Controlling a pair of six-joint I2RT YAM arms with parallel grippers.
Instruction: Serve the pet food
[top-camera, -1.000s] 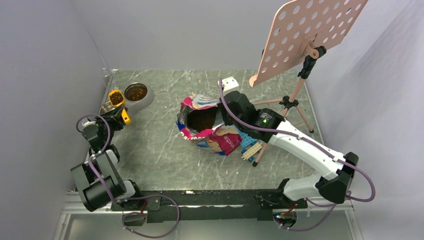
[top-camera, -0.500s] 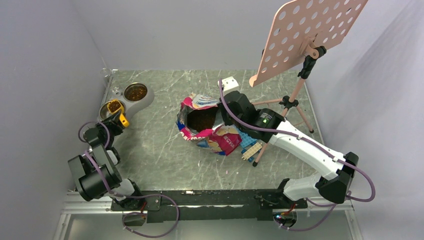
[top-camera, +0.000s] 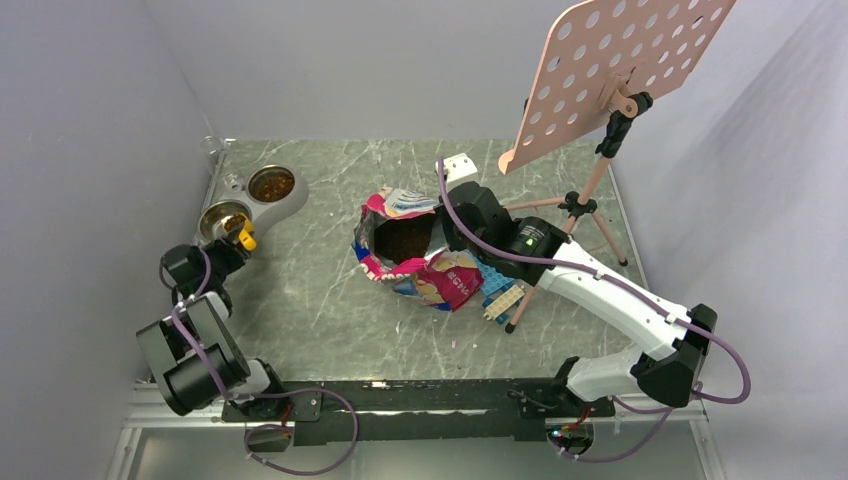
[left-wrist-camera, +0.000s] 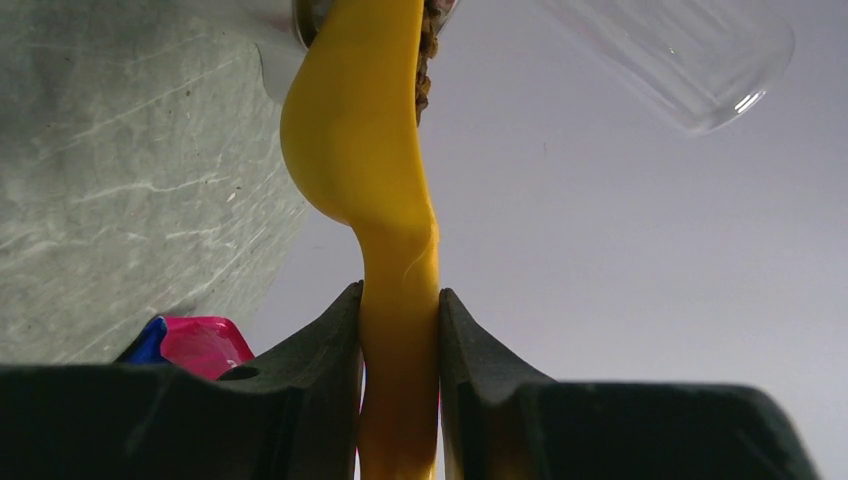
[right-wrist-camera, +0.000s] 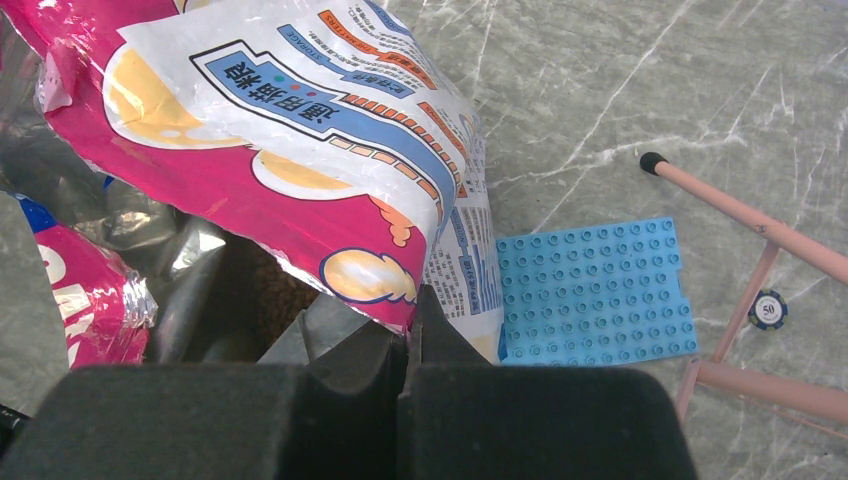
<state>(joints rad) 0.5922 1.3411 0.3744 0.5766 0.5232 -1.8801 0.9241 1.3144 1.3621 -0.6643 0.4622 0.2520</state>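
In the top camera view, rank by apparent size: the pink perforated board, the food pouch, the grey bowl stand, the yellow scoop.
1. pink perforated board, raised nearer the camera, so its true size is unsure
2. food pouch
3. grey bowl stand
4. yellow scoop, only partly visible

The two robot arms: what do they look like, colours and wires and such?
The left arm is mostly black with chunky round joints; the right arm has smooth white links between black joints, with a small green light. Thin purple cables loop along both. The fingers are matt black wedges.
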